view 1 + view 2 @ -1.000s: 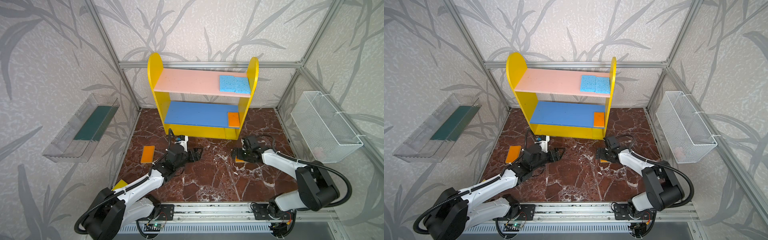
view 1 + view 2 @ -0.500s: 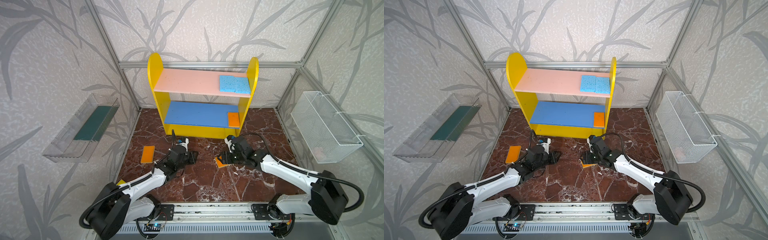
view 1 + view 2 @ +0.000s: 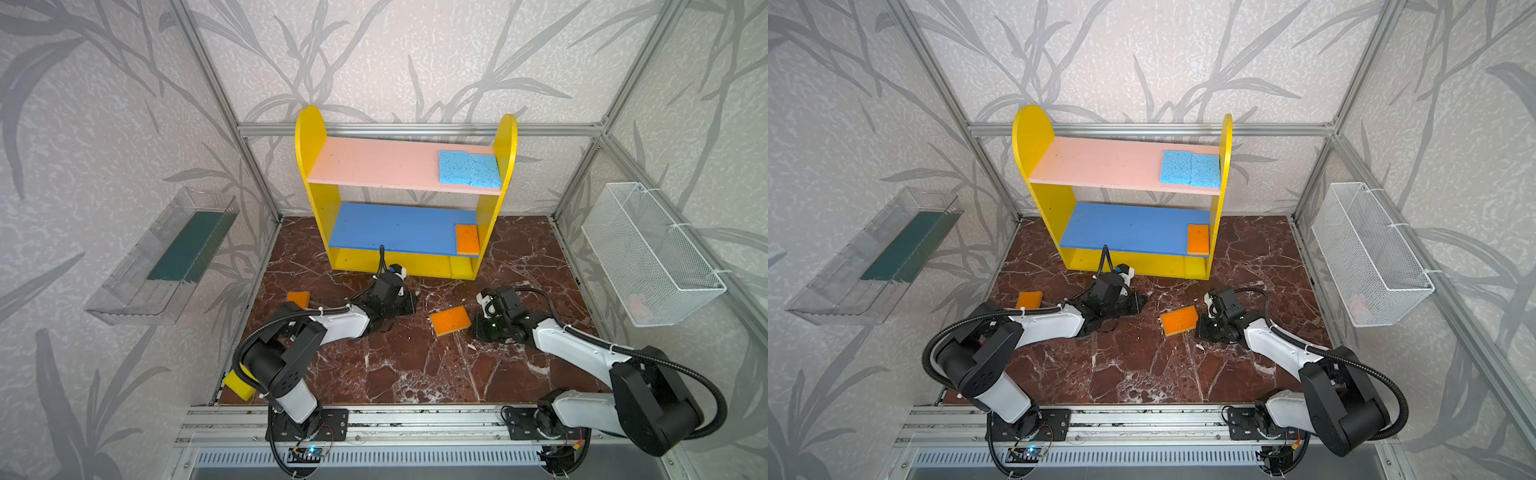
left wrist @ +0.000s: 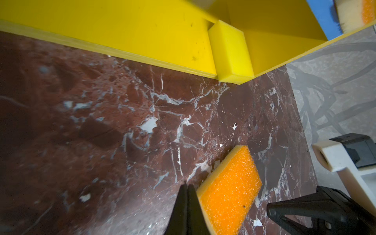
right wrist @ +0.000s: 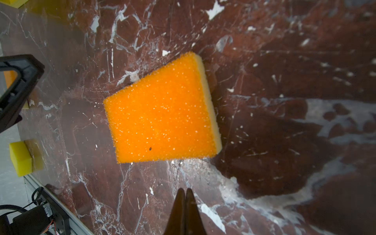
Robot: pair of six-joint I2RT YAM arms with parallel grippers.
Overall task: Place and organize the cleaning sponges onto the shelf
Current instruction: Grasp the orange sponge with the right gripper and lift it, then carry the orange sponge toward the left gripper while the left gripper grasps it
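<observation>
I count four sponges on the yellow-sided shelf, so the job looks a little over half done. The two light blue porous sponges sit side by side, touching, at the right end of the pink upper board. One orange-faced sponge with yellow backing lies at the right end of the blue middle board, and a thick plain yellow foam block is tucked into the right corner of the yellow base.

Three are left on the red-brown marble tabletop. A second orange-faced sponge lies flat, orange side up, between my two arms. A third orange one lies off to the left beside my left arm. A second yellow block sits in the near left corner, partly hidden under that arm.

My left jaws are pressed together on nothing, just beside the middle sponge's edge. My right jaws are also shut and empty, near it on the other side. That sponge looks like the next one to go up.
</observation>
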